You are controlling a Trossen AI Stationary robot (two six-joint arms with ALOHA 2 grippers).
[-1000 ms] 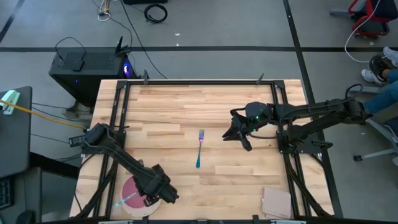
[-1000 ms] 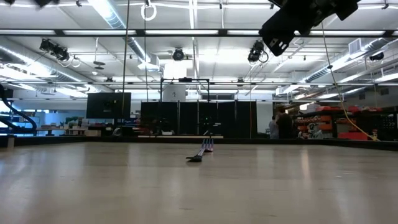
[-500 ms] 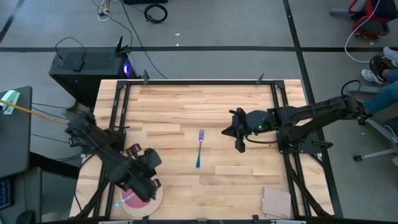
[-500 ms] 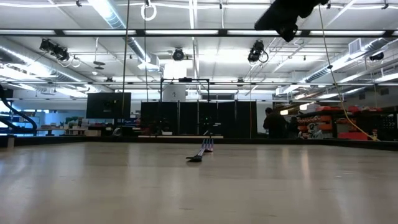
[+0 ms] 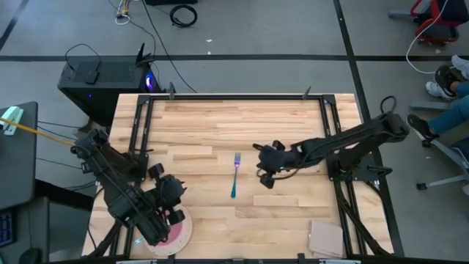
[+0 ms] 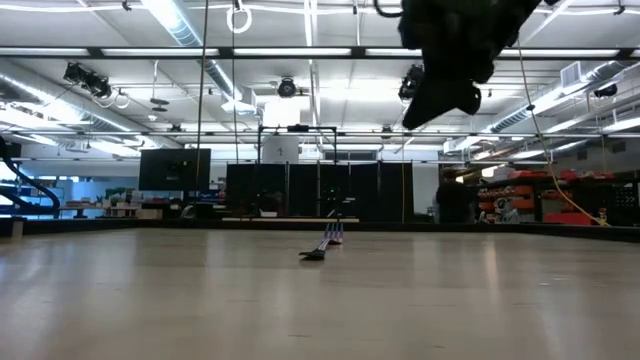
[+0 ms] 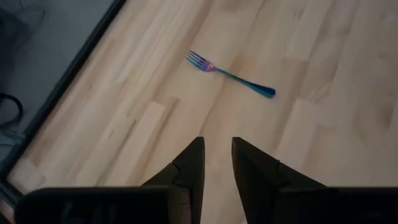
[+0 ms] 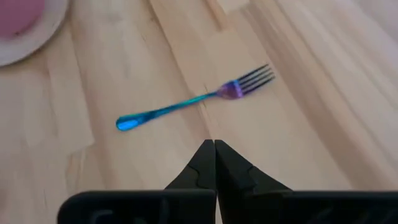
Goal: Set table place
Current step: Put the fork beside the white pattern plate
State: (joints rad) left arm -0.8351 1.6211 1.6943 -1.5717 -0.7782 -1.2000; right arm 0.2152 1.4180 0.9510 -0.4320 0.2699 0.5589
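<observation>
The fork [image 5: 235, 174] with the teal handle lies flat on the table [image 5: 220, 121] near its middle, tines toward the far edge; it also shows in the low view [image 6: 322, 246]. The off-white plate [image 5: 183, 233] with the pink bowl [image 5: 174, 233] sits at the near left, partly under my left arm. The spoon is almost wholly hidden there. My left gripper [image 5: 174, 188] hangs just beyond the plate's far side, a little open and empty [image 7: 216, 144]. My right gripper [image 5: 264, 176] [image 8: 214, 144] is shut and empty, above the table just right of the fork.
A tan square pad [image 5: 326, 238] lies at the near right corner. Black rails [image 5: 331, 139] run along the table's sides. A person's legs [image 5: 447, 110] show beyond the right edge. Bare wood lies around the fork.
My left gripper has come up off the plate and moved toward the far edge, turning to face the fork. My right gripper has moved left and nearer, toward the fork, and has come lower. The fork, plate and bowl have stayed put.
</observation>
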